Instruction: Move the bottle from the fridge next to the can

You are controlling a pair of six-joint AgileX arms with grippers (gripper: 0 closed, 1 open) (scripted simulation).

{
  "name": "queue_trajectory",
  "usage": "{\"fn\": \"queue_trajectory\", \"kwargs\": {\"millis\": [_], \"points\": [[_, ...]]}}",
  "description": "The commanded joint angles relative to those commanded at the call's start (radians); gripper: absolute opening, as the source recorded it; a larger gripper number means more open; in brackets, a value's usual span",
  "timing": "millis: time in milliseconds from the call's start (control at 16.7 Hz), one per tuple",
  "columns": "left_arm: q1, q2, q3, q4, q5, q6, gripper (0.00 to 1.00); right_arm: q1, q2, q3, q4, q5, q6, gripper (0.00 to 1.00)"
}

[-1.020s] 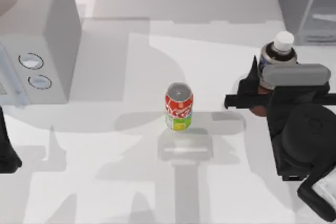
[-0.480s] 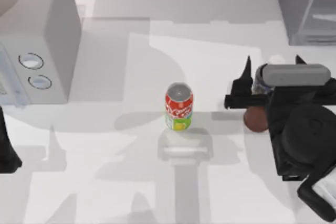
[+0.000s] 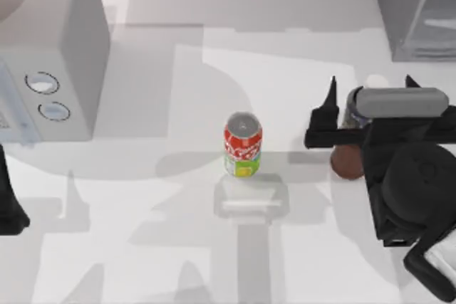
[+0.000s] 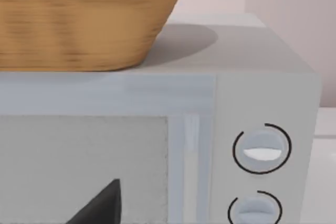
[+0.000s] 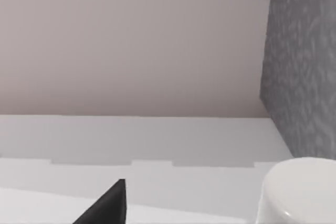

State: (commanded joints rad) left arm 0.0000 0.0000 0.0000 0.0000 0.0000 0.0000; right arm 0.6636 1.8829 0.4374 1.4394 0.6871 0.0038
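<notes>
The bottle (image 3: 347,161) stands on the surface (image 3: 178,247), out of the fridge (image 3: 417,8), right of the can (image 3: 243,144) and well apart. The right end effector (image 3: 369,90), fingers spread wide, brackets it. Placing looks done; next comes retreat. The left end effector (image 3: 11,208) sits parked far left.

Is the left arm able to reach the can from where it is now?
Probably yes: the left gripper sits at the table's left edge, and bare table lies between it and the can. The bottle and right gripper are on the can's far side.
</notes>
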Motion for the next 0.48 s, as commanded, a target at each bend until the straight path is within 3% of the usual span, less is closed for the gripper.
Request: {"fn": "queue_trajectory", "kwargs": {"millis": [480], "points": [[0.000,0.000,0.000,0.000,0.000,0.000,1.00,0.075,-0.048,-0.089,0.038,0.074,0.001,1.00]]}}
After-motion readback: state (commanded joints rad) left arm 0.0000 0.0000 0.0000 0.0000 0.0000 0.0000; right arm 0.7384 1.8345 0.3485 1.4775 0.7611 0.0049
